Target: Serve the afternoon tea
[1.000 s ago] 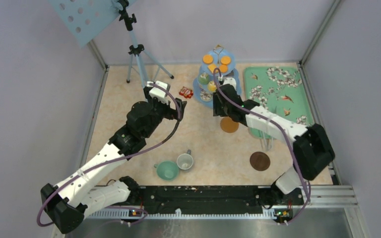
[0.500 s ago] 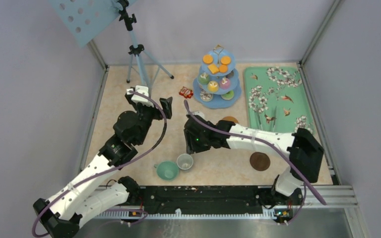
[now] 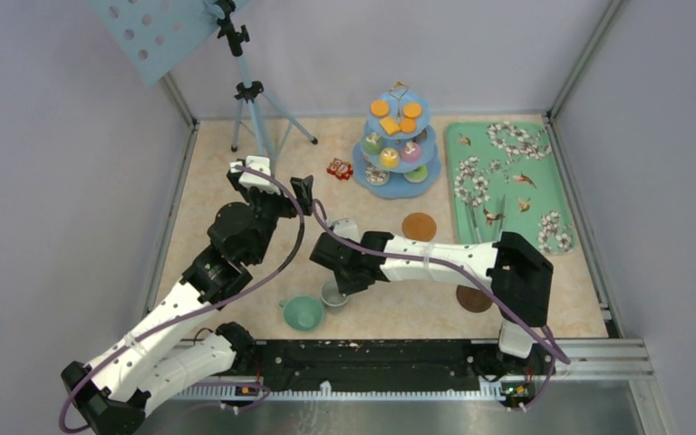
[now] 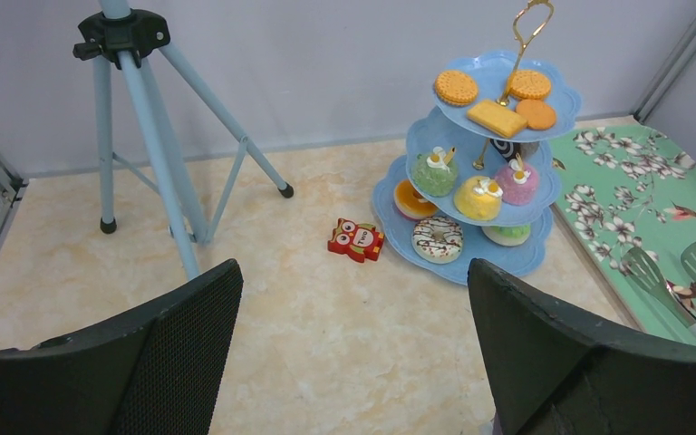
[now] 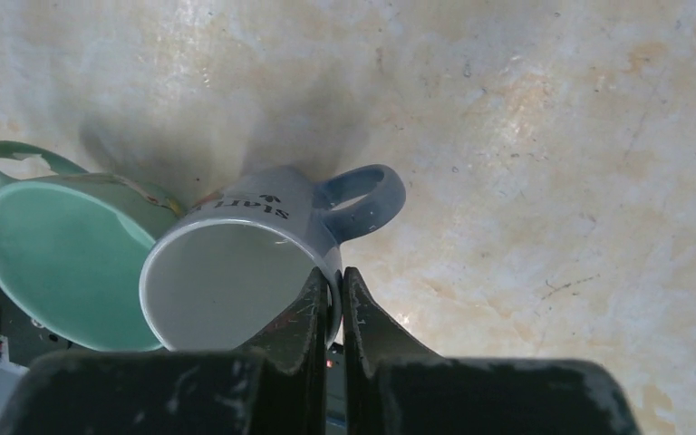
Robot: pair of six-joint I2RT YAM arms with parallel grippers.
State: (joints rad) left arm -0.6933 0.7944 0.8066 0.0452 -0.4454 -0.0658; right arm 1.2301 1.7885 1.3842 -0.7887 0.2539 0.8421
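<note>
At lower centre of the overhead view the right gripper (image 5: 333, 283) pinches the rim of the grey-white cup (image 5: 227, 281), which touches the teal cup (image 5: 45, 254); the left gripper (image 4: 353, 281) gapes wide, empty, facing the light-blue three-tier stand (image 4: 385, 208).

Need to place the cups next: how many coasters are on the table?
2. The far coaster lies uncovered left of the green tray; the near coaster sits closer to the robot, partly hidden under the right arm.
</note>
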